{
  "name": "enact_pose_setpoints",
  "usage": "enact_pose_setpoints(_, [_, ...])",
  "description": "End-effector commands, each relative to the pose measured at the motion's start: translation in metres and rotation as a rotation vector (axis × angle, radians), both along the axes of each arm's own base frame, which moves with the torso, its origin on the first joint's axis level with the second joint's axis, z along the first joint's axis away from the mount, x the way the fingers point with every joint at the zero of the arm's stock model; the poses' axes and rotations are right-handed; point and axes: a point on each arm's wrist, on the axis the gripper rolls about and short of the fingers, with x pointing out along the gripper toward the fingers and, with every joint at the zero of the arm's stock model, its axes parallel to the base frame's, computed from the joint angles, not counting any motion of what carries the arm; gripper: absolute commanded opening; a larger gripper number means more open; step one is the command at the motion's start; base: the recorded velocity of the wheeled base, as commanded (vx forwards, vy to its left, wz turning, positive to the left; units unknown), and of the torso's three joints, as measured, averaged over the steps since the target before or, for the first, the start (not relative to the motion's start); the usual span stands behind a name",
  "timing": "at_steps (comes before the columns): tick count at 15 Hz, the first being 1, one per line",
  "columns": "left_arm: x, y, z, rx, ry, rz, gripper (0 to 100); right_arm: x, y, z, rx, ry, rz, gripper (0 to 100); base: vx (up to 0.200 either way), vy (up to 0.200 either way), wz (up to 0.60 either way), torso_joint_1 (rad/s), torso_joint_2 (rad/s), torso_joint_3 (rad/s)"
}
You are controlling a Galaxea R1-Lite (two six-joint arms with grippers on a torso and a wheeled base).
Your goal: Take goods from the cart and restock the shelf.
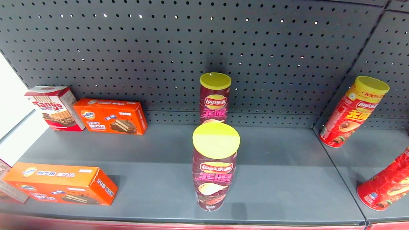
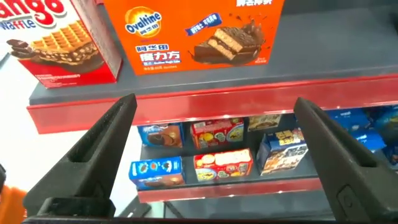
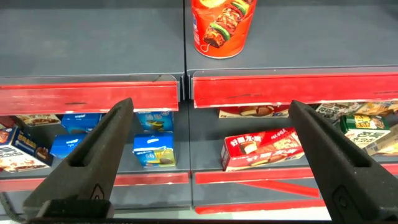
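Here, left gripper (image 2: 214,102) and right gripper (image 3: 211,104), both wide and empty, faced the shelf (image 1: 291,172) edge before orange box (image 2: 193,34) and red can (image 3: 221,28).

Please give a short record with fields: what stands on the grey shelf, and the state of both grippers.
shelf: grey metal shelf
middle: front maroon cylindrical can with yellow lid, upright; rear maroon can behind it
left: rear orange cardboard box; front orange box; white-and-red wafer box
right section: rear red can; front red can
left gripper: open, empty
right gripper: open, empty
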Motion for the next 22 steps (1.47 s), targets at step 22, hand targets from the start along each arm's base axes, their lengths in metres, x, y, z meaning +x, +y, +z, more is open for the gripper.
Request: enact_pose_setpoints(22, [-0.0004, -0.0001, -0.0002, 0.022, -0.006, -0.005, 100, -0.0058, -0.0009, -0.0020, -0.004, -0.076, 0.059, 100, 0.000, 0.000, 0.00, 0.000, 0.00, 0.000])
